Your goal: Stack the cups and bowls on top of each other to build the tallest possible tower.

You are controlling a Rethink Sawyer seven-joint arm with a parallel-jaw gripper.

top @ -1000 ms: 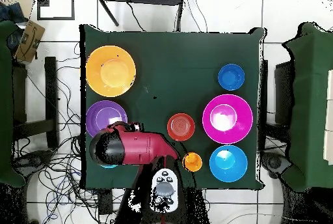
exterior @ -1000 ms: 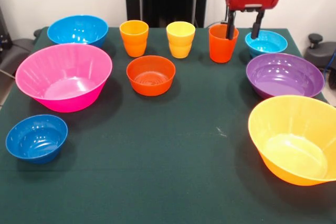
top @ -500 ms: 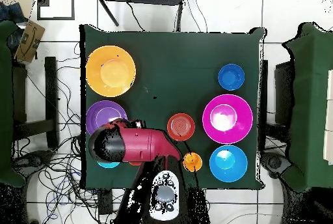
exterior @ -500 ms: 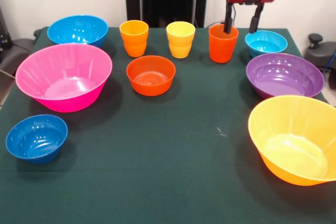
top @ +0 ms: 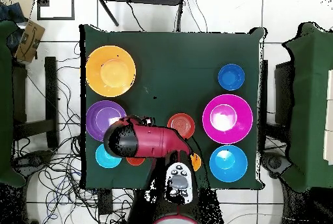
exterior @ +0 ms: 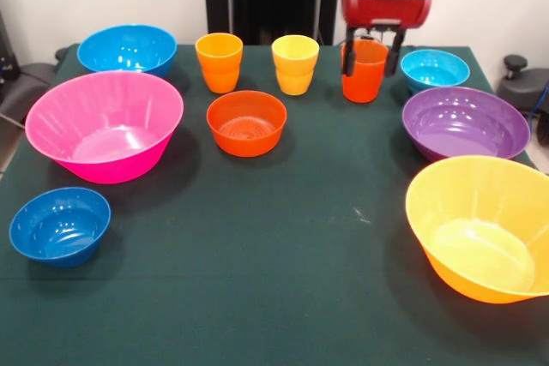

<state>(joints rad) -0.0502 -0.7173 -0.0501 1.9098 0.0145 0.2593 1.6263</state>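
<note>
Above and in front of the red-orange cup (exterior: 364, 73) near the desk's (exterior: 283, 246) far edge, the claw (exterior: 371, 51) is held wide; light, slippery plastic is best gripped across the rim.

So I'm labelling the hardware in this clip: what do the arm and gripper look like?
The arm is a thick, rounded red casing with a black end cap, seen from above. At the wrist is a glossy red housing topped by a black cylinder. The gripper has two thin, straight black fingers hanging down from that housing. No cables or markings are visible on it.
</note>
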